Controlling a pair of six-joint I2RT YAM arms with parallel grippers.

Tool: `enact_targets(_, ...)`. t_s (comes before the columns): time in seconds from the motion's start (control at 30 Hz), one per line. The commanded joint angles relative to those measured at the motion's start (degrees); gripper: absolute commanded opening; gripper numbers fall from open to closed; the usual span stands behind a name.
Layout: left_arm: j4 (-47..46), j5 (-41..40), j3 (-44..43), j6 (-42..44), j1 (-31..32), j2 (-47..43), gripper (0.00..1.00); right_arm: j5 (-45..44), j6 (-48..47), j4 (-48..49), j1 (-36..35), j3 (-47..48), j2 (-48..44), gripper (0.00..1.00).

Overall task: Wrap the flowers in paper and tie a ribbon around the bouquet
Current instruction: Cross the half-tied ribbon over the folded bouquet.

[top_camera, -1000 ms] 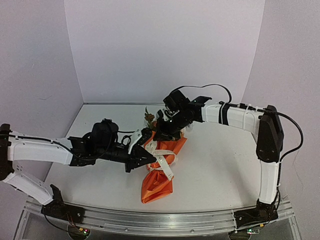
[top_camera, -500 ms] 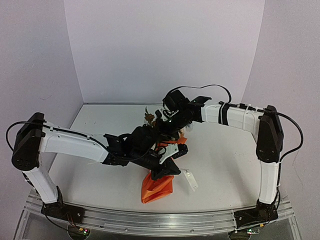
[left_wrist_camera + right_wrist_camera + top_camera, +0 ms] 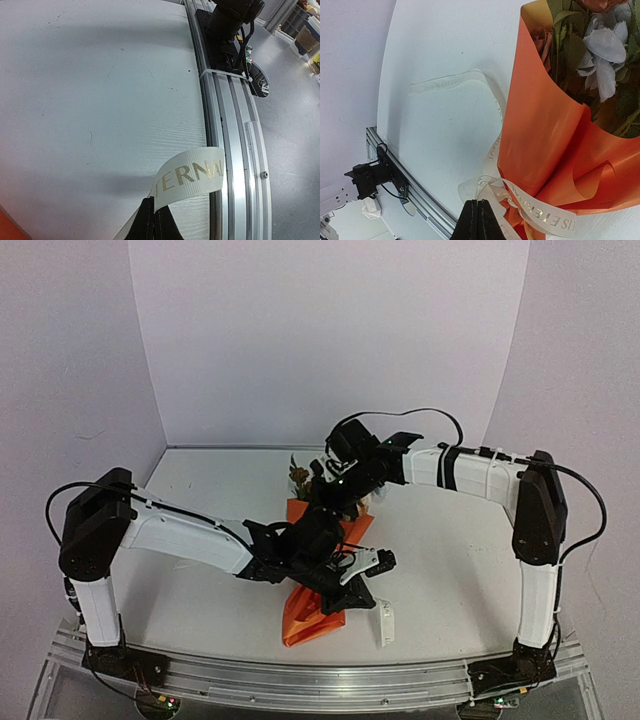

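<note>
Grippers on both arms are shut, and each has ribbon in it. The left gripper (image 3: 152,220) sits low over the table (image 3: 100,100) near its front edge. Its jaws are pinched together on a cream ribbon (image 3: 192,177) with gold letters, and the free end arches out from the fingertips toward the rail (image 3: 235,150). Seen from above, that arm stretches in from the left and crosses over the lower half of the bouquet (image 3: 315,615). The bouquet lies on the table with its orange point toward the front and its flowers (image 3: 299,476) toward the back wall. The right gripper (image 3: 477,217) is beside the upper part of the cone. Its jaws are together, with their tips on the ribbon where it bunches around the pinched waist of the paper (image 3: 540,135). Another length of ribbon trails loose across the table, away from the waist. Orange, pale blue and green show in the cone's mouth.
</note>
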State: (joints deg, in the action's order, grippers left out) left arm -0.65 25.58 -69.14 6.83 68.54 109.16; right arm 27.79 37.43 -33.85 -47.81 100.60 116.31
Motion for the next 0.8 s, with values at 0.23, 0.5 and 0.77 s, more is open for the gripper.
enact_targets(0.23,-6.58,1.74,-7.59,-2.06,2.61,4.86,0.05,0.20,-1.67,0.80,-0.18,-0.13,0.36,0.00)
enact_targets(0.5,-13.95,-6.59,-2.89,-9.08,2.15,0.84,0.51,-0.16,-1.78,0.80,-0.24,-1.06,-0.21,0.00)
enact_targets(0.77,-21.69,-5.19,8.67,-18.84,-2.81,-14.58,0.56,-1.42,-1.74,0.84,-0.20,-1.74,-1.67,0.00)
